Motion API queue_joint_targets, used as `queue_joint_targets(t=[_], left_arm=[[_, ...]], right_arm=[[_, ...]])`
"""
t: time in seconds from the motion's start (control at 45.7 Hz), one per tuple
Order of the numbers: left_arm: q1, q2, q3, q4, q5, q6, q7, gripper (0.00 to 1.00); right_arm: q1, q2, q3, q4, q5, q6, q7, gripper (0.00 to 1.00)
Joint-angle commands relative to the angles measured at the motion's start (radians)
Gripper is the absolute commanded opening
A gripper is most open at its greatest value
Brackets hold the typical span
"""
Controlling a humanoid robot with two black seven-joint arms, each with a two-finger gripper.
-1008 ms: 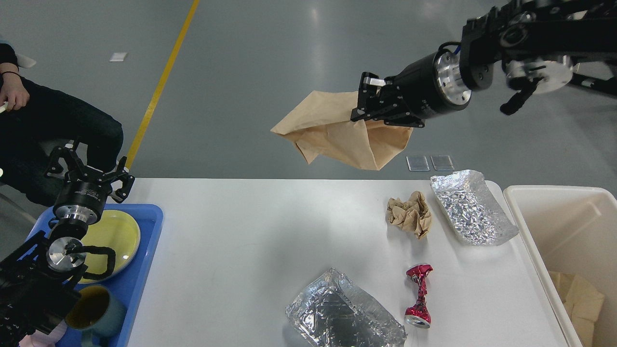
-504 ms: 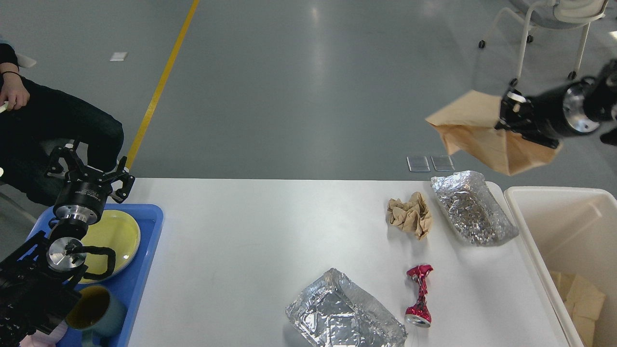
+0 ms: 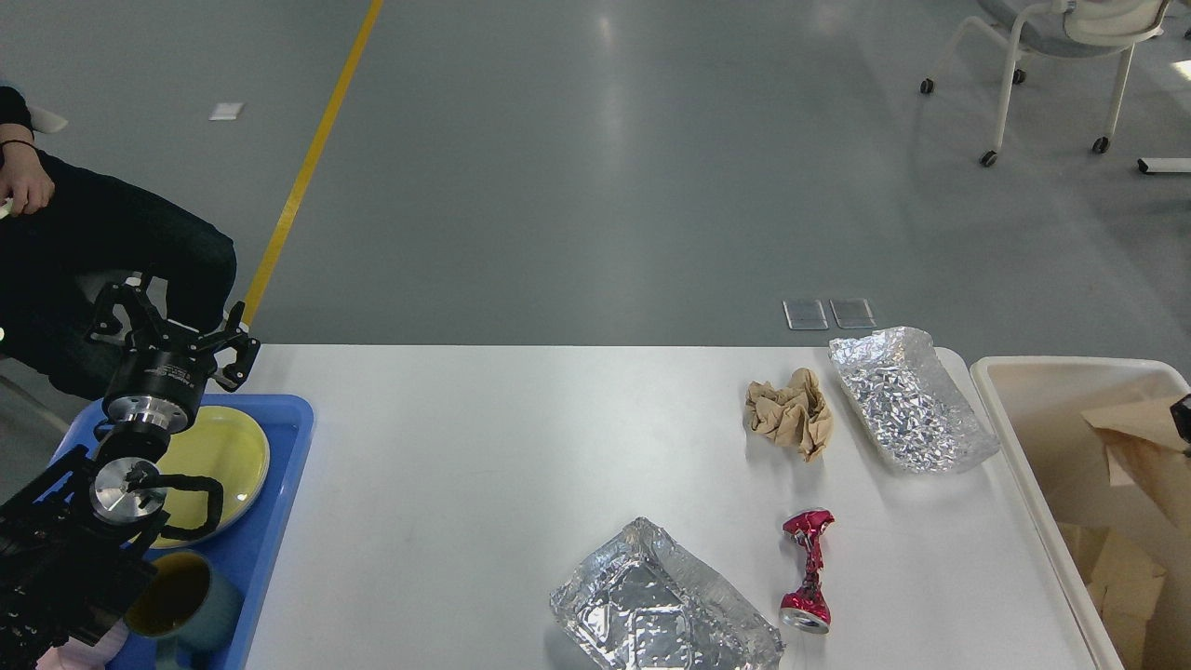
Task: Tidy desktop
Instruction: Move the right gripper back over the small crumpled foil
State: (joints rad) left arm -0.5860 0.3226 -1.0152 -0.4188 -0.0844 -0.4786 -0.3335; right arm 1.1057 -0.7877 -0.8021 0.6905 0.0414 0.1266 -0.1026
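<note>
The white desktop [image 3: 484, 465] carries a crumpled brown paper ball [image 3: 791, 414], a foil tray [image 3: 907, 400] at the back right, a second crushed foil tray [image 3: 661, 609] at the front edge, and a crushed red can [image 3: 808, 572]. A brown paper bag [image 3: 1140, 447] lies inside the cream bin [image 3: 1023, 381] at the right. Only a small black piece of my right gripper [image 3: 1183, 419] shows at the right edge, against the bag. My left gripper [image 3: 172, 326] hangs open and holds nothing, above the far left corner.
A blue tray [image 3: 279, 521] at the left holds a yellow plate [image 3: 223, 451] and a teal mug [image 3: 181, 600]. A seated person [image 3: 93, 242] is beyond the left corner. A wheeled chair [image 3: 1051, 56] stands far back right.
My right arm swung the brown paper bag from above the table's far edge to the right and down into the cream bin, leaving the view almost wholly. The left arm stayed still.
</note>
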Motion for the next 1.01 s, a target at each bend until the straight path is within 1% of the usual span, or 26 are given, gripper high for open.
queue_joint_targets(t=[0.0,0.066,0.131,0.153,0.175,0.197,0.241,0.263,0.307,0.438,0.591,0.723,0.92,0.986], left_arm=[[0.0,0.001,0.0,0.0,0.0,0.0,-0.001,0.97],[0.0,0.001,0.0,0.0,0.0,0.0,-0.001,0.97],[0.0,0.0,0.0,0.0,0.0,0.0,0.001,0.97],[0.0,0.001,0.0,0.0,0.0,0.0,-0.001,0.97],[0.0,0.0,0.0,0.0,0.0,0.0,-0.001,0.97],[0.0,0.0,0.0,0.0,0.0,0.0,-0.001,0.97],[0.0,0.0,0.001,0.0,0.0,0.0,0.001,0.97],[0.0,0.0,0.0,0.0,0.0,0.0,-0.001,0.97],[0.0,0.0,0.0,0.0,0.0,0.0,-0.001,0.97],[0.0,0.0,0.0,0.0,0.0,0.0,-0.001,0.97],[0.0,0.001,0.0,0.0,0.0,0.0,0.001,0.97],[0.0,0.0,0.0,0.0,0.0,0.0,-0.001,0.97],[0.0,0.0,0.0,0.0,0.0,0.0,-0.001,0.97],[0.0,0.0,0.0,0.0,0.0,0.0,0.001,0.97]], right_arm=[[-0.055,0.004,0.012,0.0,0.0,-0.004,0.0,0.0],[-0.078,0.008,0.012,0.0,0.0,-0.004,0.0,0.0],[-0.09,0.022,0.012,0.0,0.0,-0.004,0.0,0.16],[-0.092,0.027,0.011,0.0,0.0,-0.004,0.0,0.24],[-0.093,0.03,0.012,0.0,0.0,-0.005,0.0,0.36],[-0.093,0.031,0.012,-0.002,0.0,-0.007,0.0,0.53],[-0.092,0.033,0.014,-0.002,0.0,-0.025,0.003,0.95],[-0.092,0.033,0.018,-0.002,0.0,-0.04,0.003,1.0],[-0.093,0.033,0.03,0.0,0.0,-0.059,0.003,1.0],[-0.084,0.035,0.035,0.009,0.001,-0.059,0.003,1.0],[-0.049,0.1,0.029,0.012,0.0,-0.059,0.003,1.0],[0.08,0.108,-0.02,0.052,-0.002,-0.044,0.0,1.0],[0.374,0.176,-0.238,0.204,0.005,0.045,-0.002,1.0],[0.486,0.209,-0.298,0.26,0.012,0.106,0.0,1.0]])
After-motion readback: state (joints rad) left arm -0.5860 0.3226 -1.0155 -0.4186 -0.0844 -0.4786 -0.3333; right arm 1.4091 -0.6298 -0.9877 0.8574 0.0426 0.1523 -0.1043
